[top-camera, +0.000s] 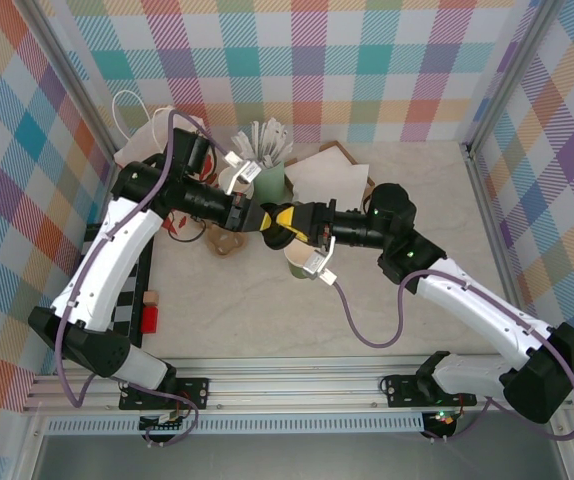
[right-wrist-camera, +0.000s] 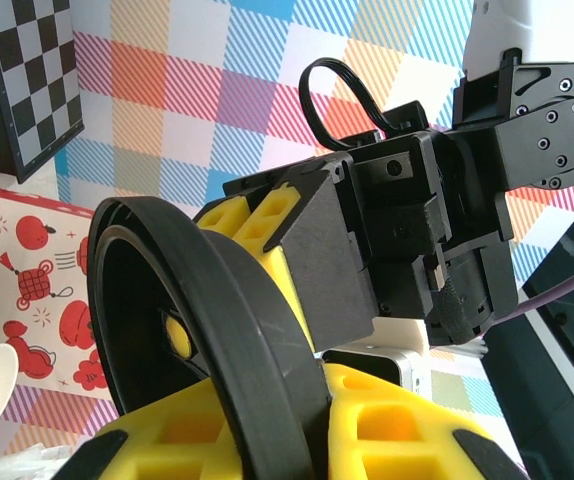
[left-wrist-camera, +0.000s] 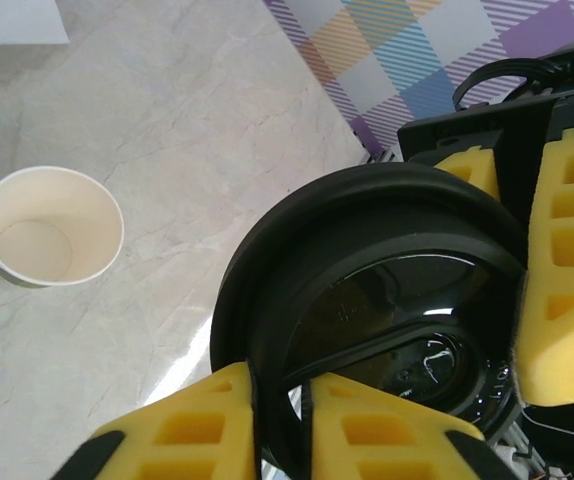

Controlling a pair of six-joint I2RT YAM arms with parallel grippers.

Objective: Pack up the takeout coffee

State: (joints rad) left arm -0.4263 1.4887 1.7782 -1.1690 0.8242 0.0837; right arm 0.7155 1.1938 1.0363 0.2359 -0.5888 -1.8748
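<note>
Handover looked to be the reason for this pose. You had the black lid (left-wrist-camera: 367,300) up off the table (left-wrist-camera: 167,120), turned on edge as far as the overhead view showed, higher than the dark green cup (left-wrist-camera: 52,240) and off to that cup's far-left side. The left gripper (left-wrist-camera: 279,405) was pinched down on one stretch of the lid's rim, its yellow fingers almost together with only the plastic between them. The right gripper (right-wrist-camera: 307,410) was clamped on the rim across from it in the same way. Neither had hold of anything else. I judge you held the lid from both sides to pass it across, or to take a better grasp for capping. The cup stood upright and uncovered, showing a pale, empty inside, well apart from both grippers, so it was free to receive the lid. The pale green cup of sticks (top-camera: 267,178) stood farther back from the cup and played no part. By my reckoning the task was early, with capping and packing both undone. One gripper needed to let go first, or the thin rim could flex.
</note>
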